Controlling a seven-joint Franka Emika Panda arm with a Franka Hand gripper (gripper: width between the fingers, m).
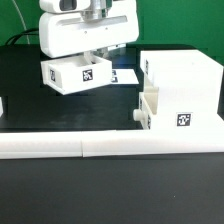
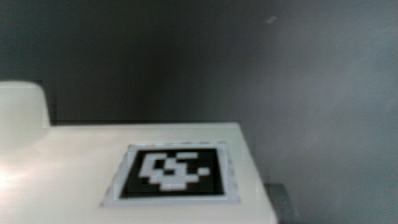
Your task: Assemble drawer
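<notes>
One shell [image 1: 185,90], two trays and one gripper [image 1: 88,52] are seen on the black table [image 1: 110,195]. The shell is taken as the landmark: it stands at the exterior view's right, its open front turned toward that view's left, with one tag [image 1: 183,121] on the near wall. One tray [image 1: 146,110] is seated in the shell's mouth, its end protruding from the opening; whether anything lies inside it cannot be told. The second tray [image 1: 76,73] is held in the air to the left of the shell, tilted, apart from it, with open black table between the two and beneath it; one tag [image 1: 86,74] is shown on its near face. This tray is carried under the gripper, with the fingers nearly closed on the tray. A white border bar [image 1: 110,146] runs across the table, just in front of the shell. In the wrist view, a white surface [image 2: 71,160] bearing one tag [image 2: 173,172] is seen close up; its contents are not visible.
</notes>
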